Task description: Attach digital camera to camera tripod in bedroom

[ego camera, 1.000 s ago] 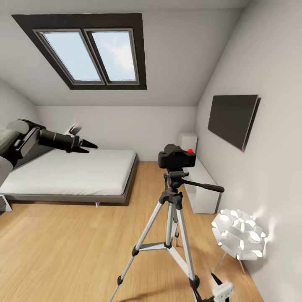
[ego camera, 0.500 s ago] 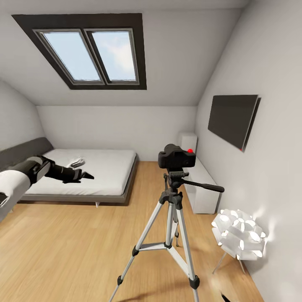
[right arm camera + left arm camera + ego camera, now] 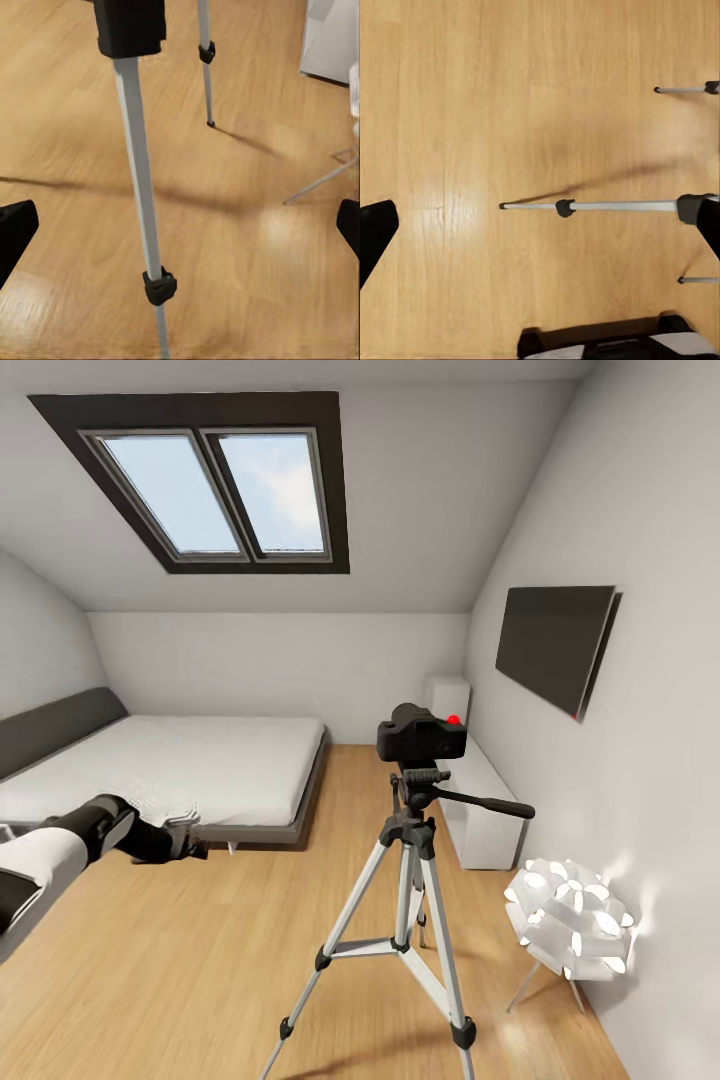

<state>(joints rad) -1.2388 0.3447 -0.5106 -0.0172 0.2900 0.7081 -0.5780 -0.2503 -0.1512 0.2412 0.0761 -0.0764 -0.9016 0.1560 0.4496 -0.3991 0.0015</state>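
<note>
The bedroom looks the same as before: the bed [image 3: 190, 770], the skylight [image 3: 215, 490] and the TV [image 3: 555, 645] have not moved. The tripod [image 3: 410, 920] stands on the wood floor [image 3: 200, 960] and the camera [image 3: 422, 736] sits on top of it. The left arm has dropped lower, from in front of the bed down to the bed's front edge in the head view. Its fingers [image 3: 375, 236] are spread wide and hold nothing. The right fingers [image 3: 16, 232] are wide apart too, near a tripod leg.
</note>
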